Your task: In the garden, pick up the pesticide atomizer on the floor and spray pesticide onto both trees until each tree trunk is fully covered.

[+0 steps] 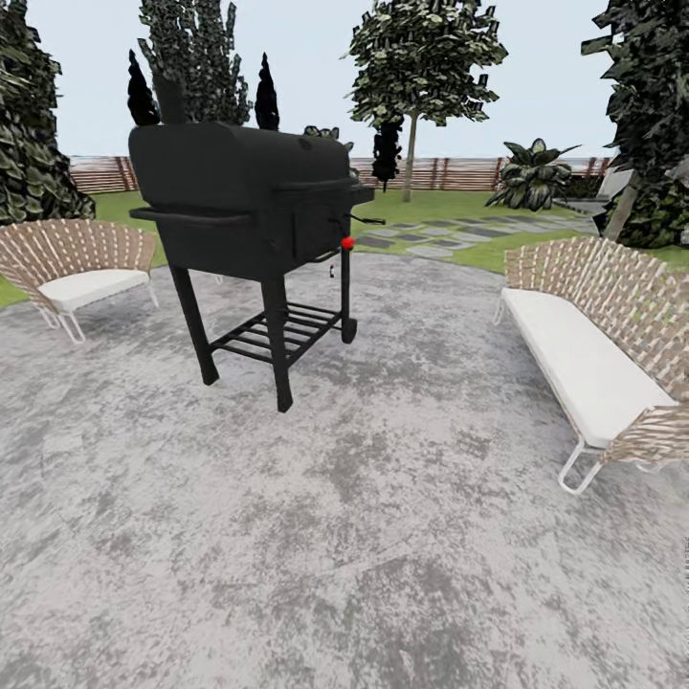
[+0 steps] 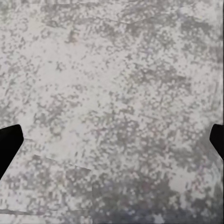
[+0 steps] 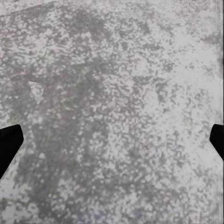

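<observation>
I stand on a grey mottled patio. Beyond it lies the garden lawn, which is the floor of the task, ringed by a brown slat fence. One tree with a straight grey-tan trunk rises at the back, right of centre. The pesticide atomizer is out of view. My left gripper hangs open over bare paving, its dark fingertips far apart. Over the same kind of paving my right gripper is open too, with nothing between its fingertips.
A black barbecue grill on legs stands ahead on the left. A woven chair with a white cushion sits at the far left and a woven bench on the right. Grey stepping slabs lead between them onto the grass.
</observation>
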You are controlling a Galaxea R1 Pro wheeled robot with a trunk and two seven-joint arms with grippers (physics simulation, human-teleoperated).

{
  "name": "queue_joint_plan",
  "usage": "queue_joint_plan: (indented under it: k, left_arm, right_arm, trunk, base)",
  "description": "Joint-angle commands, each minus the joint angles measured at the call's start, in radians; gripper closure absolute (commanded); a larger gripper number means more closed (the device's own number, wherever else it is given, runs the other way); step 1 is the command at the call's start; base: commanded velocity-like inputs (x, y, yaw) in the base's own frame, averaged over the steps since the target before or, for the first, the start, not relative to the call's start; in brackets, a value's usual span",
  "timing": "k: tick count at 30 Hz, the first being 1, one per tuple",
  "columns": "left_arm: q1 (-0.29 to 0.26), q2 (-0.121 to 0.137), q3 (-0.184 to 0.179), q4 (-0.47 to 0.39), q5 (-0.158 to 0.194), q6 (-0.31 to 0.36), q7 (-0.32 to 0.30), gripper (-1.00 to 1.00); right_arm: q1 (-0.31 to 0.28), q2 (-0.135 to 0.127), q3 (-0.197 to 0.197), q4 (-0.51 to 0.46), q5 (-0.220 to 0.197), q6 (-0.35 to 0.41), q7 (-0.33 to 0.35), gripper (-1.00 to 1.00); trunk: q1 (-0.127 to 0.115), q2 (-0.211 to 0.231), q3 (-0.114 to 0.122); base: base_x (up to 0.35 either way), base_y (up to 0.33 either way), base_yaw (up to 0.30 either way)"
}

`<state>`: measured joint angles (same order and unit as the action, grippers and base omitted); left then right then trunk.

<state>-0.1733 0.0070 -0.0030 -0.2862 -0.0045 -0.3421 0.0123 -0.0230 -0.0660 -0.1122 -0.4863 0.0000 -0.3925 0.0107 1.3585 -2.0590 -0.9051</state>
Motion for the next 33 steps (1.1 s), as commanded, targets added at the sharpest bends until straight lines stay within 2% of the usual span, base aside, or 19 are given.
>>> queue_joint_plan:
  k: [1, 8, 33]
  left_arm:
    - [0.000, 0.000, 0.000, 0.000, 0.000, 0.000, 0.000, -1.00]
    - [0.000, 0.001, 0.001, 0.001, 0.004, 0.000, 0.000, -1.00]
    - [0.000, 0.001, 0.001, 0.001, 0.006, 0.000, 0.000, -1.00]
  right_arm:
    - [0.000, 0.000, 0.000, 0.000, 0.000, 0.000, 0.000, -1.00]
    - [0.000, 0.000, 0.000, 0.000, 0.000, 0.000, 0.000, -1.00]
    - [0.000, 0.000, 0.002, 0.000, 0.000, 0.000, 0.000, -1.00]
  trunk:
    - [0.000, 0.000, 0.000]
    - [0.000, 0.000, -0.001]
    - [0.000, 0.000, 0.005]
  base:
    - [0.312, -0.177, -0.283]
    - [0.316, -0.144, -0.284]
    - [0.340, -0.002, -0.285]
